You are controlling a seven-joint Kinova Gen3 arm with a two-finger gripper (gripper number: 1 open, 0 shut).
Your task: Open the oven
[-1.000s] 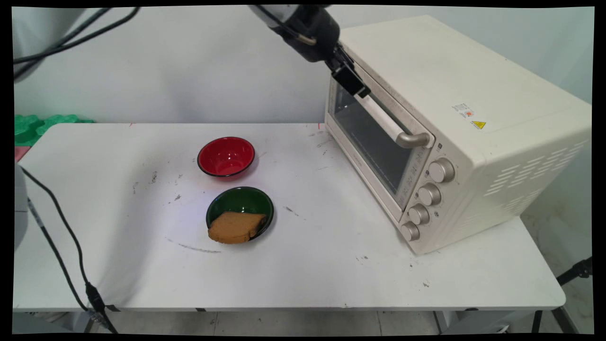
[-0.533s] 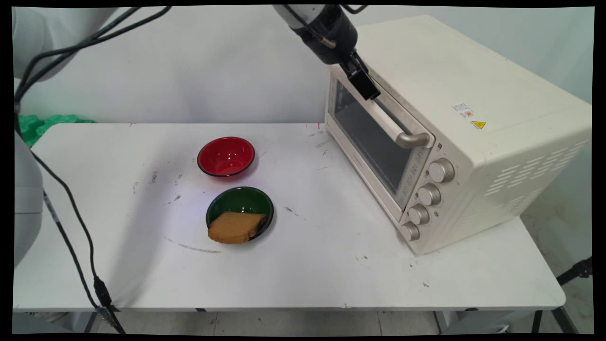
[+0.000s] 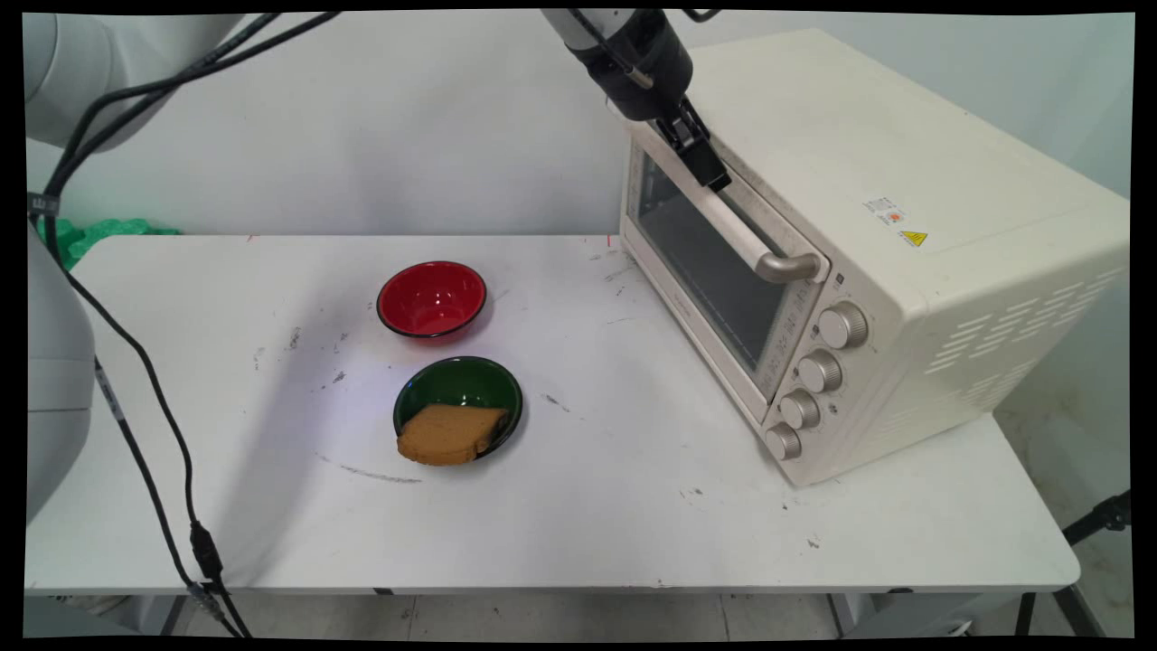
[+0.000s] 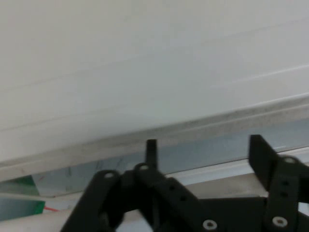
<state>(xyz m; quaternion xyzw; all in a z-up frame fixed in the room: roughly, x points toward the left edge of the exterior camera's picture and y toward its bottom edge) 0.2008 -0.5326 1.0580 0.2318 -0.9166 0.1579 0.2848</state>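
I've got the gripper (image 3: 707, 172) spread apart at the toaster oven (image 3: 868, 235) door's handle (image 3: 737, 231), near its middle, gripping nothing.

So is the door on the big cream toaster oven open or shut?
Shut. The cream toaster oven's glass door sits flush against the front, its long handle up top, with the black gripper at that handle.

We cannot see part of the toaster oven's handle (image 3: 747, 233); the gripper (image 3: 704, 168) covers it. The small labels (image 3: 896, 220) on the oven top are too small for us to read.
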